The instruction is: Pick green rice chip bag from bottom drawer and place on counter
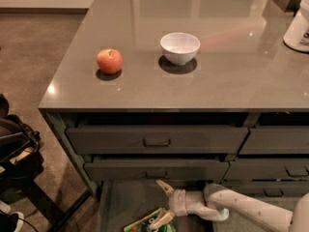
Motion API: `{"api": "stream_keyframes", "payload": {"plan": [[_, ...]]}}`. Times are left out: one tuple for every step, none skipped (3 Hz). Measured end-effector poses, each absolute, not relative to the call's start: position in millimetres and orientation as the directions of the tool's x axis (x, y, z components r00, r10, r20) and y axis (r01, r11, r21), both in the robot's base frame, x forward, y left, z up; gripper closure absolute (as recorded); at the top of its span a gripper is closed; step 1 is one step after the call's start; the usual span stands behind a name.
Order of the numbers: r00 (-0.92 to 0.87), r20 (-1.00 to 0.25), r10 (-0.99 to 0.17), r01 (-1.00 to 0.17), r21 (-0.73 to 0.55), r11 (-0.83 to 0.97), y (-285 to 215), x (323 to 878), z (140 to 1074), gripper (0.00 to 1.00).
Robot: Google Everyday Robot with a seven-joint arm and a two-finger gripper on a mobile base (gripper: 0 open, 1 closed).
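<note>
The bottom drawer is pulled open at the bottom of the frame. The green rice chip bag lies on its floor, partly cut off by the frame edge. My gripper reaches in from the right on a white arm. Its fingers are spread open, one fingertip up near the drawer above, the other at the bag's top edge. The counter is the glossy grey-brown top above the drawers.
A red apple and a white bowl stand on the counter. A white container sits at the far right edge. Two handled drawers are above the open one. Dark gear lies on the floor at left.
</note>
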State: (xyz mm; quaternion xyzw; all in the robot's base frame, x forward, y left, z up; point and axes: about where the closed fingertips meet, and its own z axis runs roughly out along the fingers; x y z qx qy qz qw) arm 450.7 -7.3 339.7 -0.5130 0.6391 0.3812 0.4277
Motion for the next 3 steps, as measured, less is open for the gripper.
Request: {"api": "stream_keyframes", "payload": {"plan": [[-0.120, -0.929, -0.351, -0.992, 0.095, 0.087, -4, 444, 301, 0.00], [-0.131, -0.940, -0.315, -0.991, 0.136, 0.005, -17, 438, 259, 0.00], [-0.128, -0.953, -0.273, -0.990, 0.140, -0.024, -24, 443, 259, 0.00]]}}
